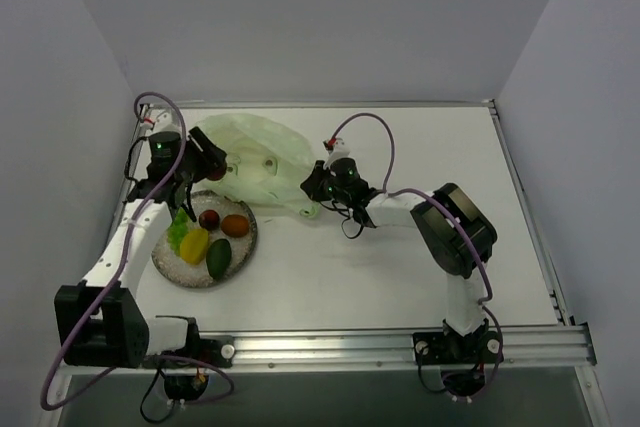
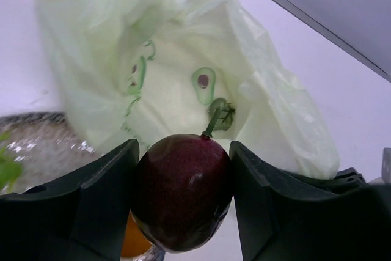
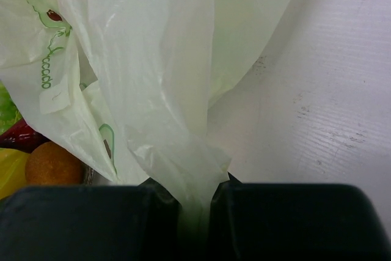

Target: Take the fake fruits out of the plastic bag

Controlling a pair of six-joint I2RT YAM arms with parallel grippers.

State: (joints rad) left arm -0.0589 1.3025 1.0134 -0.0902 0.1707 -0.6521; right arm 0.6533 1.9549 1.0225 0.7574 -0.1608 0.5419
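Observation:
In the left wrist view my left gripper is shut on a glossy maroon fruit with a green stem. It holds the fruit just outside the mouth of the pale green plastic bag. From above, the left gripper hangs at the bag's left end, over the far edge of the plate. My right gripper is shut on a bunched fold of the bag at its right end. On the plate lie a dark red fruit, an orange one, a yellow one, a dark green one and a light green one.
The grey speckled plate sits at the near left, just in front of the bag. White walls close in the table at the back and on both sides. A metal rail runs along the near edge.

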